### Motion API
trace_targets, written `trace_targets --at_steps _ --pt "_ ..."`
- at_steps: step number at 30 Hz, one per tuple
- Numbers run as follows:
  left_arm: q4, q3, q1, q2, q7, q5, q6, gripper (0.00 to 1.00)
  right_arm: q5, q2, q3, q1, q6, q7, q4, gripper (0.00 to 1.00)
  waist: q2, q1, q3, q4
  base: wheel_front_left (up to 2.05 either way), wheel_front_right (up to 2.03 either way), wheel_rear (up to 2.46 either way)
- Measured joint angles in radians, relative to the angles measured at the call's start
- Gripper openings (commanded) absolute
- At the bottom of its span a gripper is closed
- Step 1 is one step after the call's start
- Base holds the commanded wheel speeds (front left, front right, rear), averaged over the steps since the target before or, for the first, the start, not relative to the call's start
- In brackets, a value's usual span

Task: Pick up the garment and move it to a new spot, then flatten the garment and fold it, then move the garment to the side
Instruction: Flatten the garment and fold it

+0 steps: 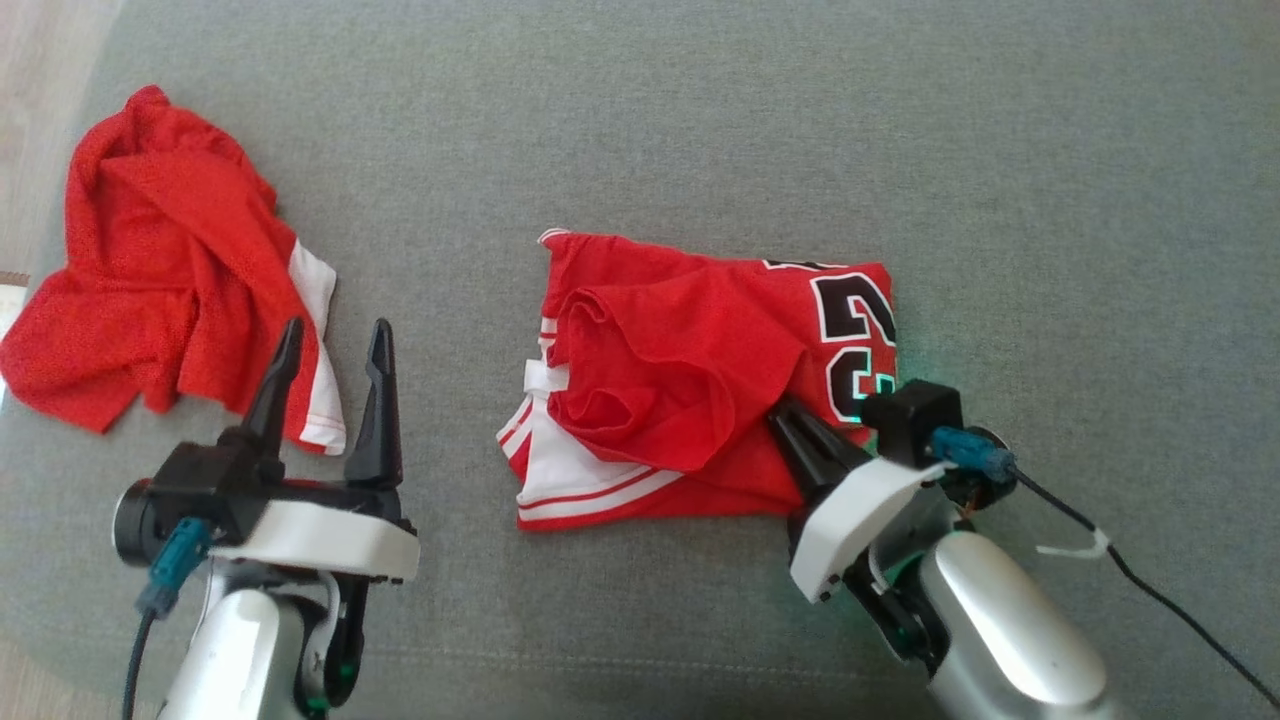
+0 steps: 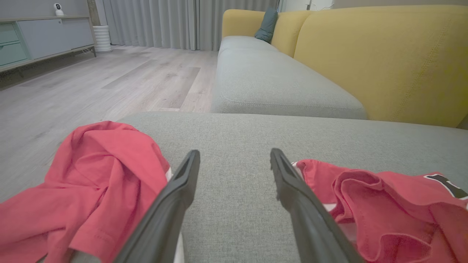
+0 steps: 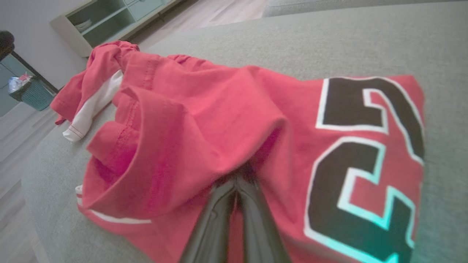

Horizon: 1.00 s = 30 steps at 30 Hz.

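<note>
Head view: right gripper [image 1: 790, 420] pinched shut on jersey [image 1: 690, 360] fold, at jersey's 4 o'clock. Small bite, so cloth may slip out. Left gripper [image 1: 335, 335] wide, empty.

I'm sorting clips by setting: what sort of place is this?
Most likely a home living room: a yellow-backed sofa with grey cushions, a wood-plank floor and long curtains.

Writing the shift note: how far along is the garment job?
Done: moving, flattening, most of the folding; the numbered jersey lies folded but rumpled on top on the grey cushion. In hand: the right claw is shut on one of its folds, the left claw open. Left: finishing the fold, setting aside.
</note>
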Motion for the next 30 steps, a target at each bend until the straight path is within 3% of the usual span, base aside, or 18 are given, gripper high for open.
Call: trace_targets --at_steps 12,30 --pt "0.007 0.000 -0.005 -0.004 -0.001 0.000 -0.007 1.00 0.088 0.000 0.132 -0.103 0.000 -0.039 0.068 0.00 0.0000 0.0000 0.002 0.013 0.00 0.00 0.00" --pt "0.018 -0.001 -0.024 -0.019 -0.001 0.002 -0.020 1.00 0.262 -0.001 0.419 -0.228 0.000 -0.041 0.177 0.00 0.0000 0.0000 0.023 0.044 0.00 0.00 0.00"
